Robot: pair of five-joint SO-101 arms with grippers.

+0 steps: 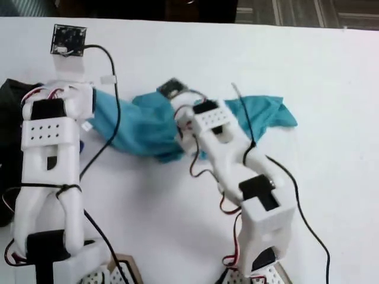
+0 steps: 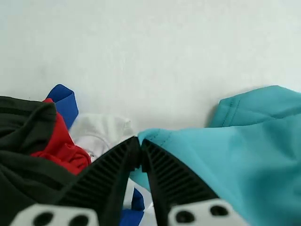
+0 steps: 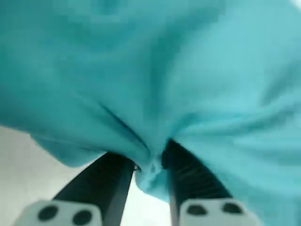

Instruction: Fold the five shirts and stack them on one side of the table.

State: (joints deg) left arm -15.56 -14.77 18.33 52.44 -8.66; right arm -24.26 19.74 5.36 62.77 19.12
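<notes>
A teal shirt (image 1: 142,124) lies bunched across the middle of the white table, stretched between the two arms. The left arm (image 1: 50,127) holds its left end; in the left wrist view my left gripper (image 2: 140,153) is shut with the edge of the teal shirt (image 2: 244,155) pinched at its tips. The right arm (image 1: 216,127) stands over the shirt's middle. My right gripper (image 3: 151,165) is shut on a fold of the teal shirt (image 3: 155,70), which hangs up off the table.
A pile of other shirts sits by the left gripper: black (image 2: 19,141), red (image 2: 59,146), white (image 2: 101,129) and blue (image 2: 63,101). Black cloth (image 1: 10,94) shows at the table's left edge. The bare table (image 1: 296,65) stretches to the back and right. Cables trail from both arms.
</notes>
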